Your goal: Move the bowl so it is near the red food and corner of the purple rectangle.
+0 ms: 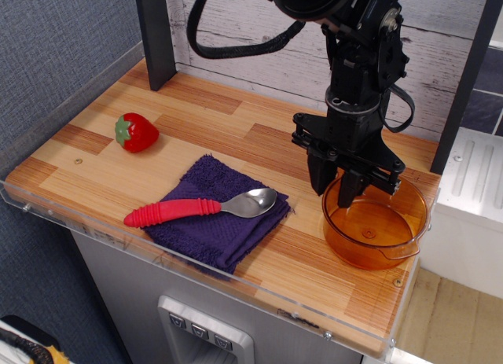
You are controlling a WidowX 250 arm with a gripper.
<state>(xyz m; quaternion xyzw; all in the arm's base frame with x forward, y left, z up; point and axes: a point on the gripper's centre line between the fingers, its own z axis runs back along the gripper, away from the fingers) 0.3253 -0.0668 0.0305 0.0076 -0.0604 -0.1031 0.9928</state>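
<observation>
The amber-orange bowl stands on the table at the right front. My gripper is down at the bowl's back-left rim, with one finger outside the wall and one inside. The jaws are drawn close together on the rim, and the bowl still rests on the table. The red strawberry lies far left on the wood. The purple towel lies at the front middle, between strawberry and bowl, with a red-handled spoon across it.
The wooden table has a clear plastic lip along its front and right edges. A dark post stands at the back left, and a plank wall runs behind. Bare wood lies between the strawberry and the towel.
</observation>
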